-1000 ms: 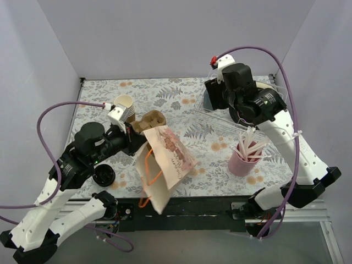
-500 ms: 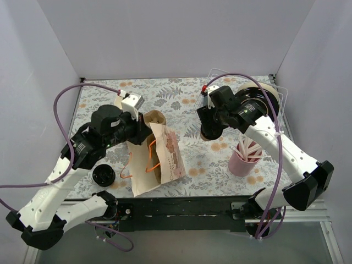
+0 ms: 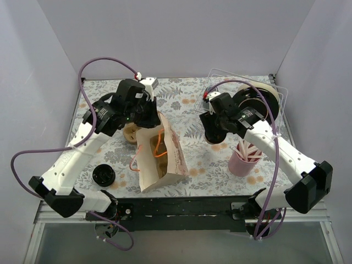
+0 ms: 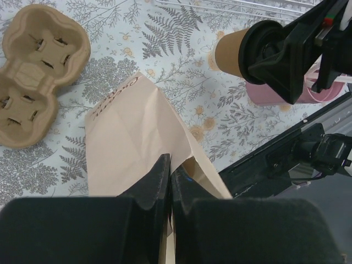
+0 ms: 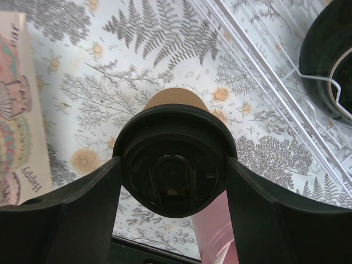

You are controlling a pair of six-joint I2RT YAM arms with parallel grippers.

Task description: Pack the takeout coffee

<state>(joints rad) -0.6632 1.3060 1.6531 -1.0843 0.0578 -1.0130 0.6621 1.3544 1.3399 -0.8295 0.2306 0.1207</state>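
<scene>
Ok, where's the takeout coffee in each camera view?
Top external: takeout coffee right of centre, to the right of the paper bag.
Left wrist: takeout coffee upper right; paper bag lower centre.
Right wrist: takeout coffee dead centre, lid facing the camera; paper bag at left edge.
Shared landmark: the paper bag.

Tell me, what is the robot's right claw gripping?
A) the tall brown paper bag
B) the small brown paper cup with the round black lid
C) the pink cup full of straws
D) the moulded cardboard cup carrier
B: the right wrist view shows the right claw clamped on both sides of the small brown paper cup with the round black lid.
</scene>
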